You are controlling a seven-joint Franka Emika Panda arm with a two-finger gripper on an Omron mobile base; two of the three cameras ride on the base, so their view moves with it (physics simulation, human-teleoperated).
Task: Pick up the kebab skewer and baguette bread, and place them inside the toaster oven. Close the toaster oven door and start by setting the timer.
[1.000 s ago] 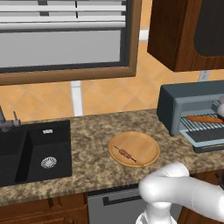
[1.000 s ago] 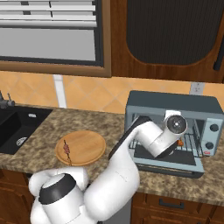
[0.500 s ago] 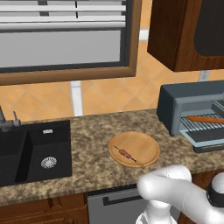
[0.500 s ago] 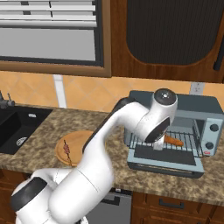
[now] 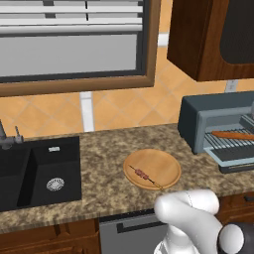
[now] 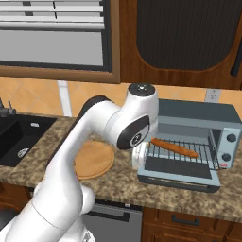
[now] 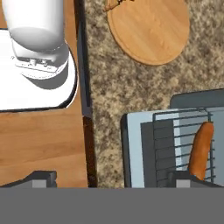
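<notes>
Orange-brown baguette bread [image 6: 174,147] lies on the rack inside the toaster oven [image 6: 198,137], whose door [image 6: 178,172] hangs open. The kebab skewer [image 5: 145,175] waits on the wooden board [image 5: 163,163] on the counter [image 5: 104,173]. The end effector [image 7: 113,177] is spread wide, empty. The thin skewer could slip from a careless pinch.
</notes>
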